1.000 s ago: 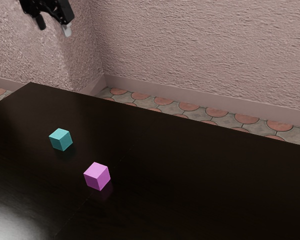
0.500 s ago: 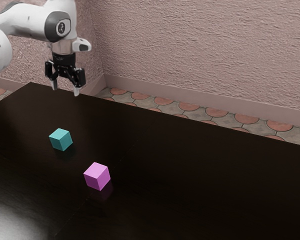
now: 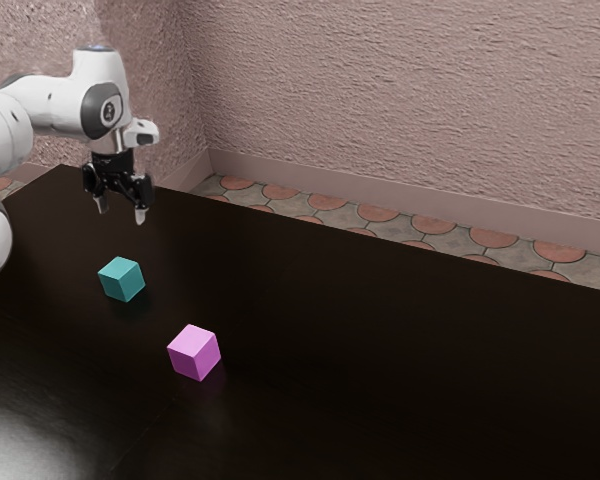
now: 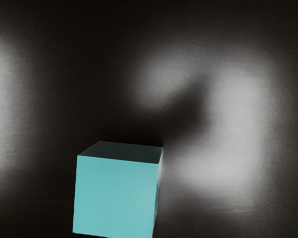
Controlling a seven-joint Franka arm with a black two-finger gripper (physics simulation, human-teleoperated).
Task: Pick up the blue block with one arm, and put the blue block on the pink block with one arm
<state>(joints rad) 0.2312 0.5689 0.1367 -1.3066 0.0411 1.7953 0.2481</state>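
Note:
A blue-teal block (image 3: 121, 278) rests on the dark table (image 3: 380, 330) toward the exterior view's left. A pink block (image 3: 193, 351) lies nearer the front, a little to the right of it, apart from it. My gripper (image 3: 121, 209) hangs open above the blue block, with air between its fingertips and the block's top. The wrist view looks straight down on the blue block (image 4: 116, 194), which sits just under the hand on the glossy table (image 4: 223, 99).
The table's far edge (image 3: 280, 212) runs along a tiled floor (image 3: 430, 228) below a rough pink wall. Wide bare tabletop stretches to the exterior view's right of both blocks.
My arm has come down from high at the upper left, and the gripper now hangs lower, closer above the blue block. Neither block has moved.

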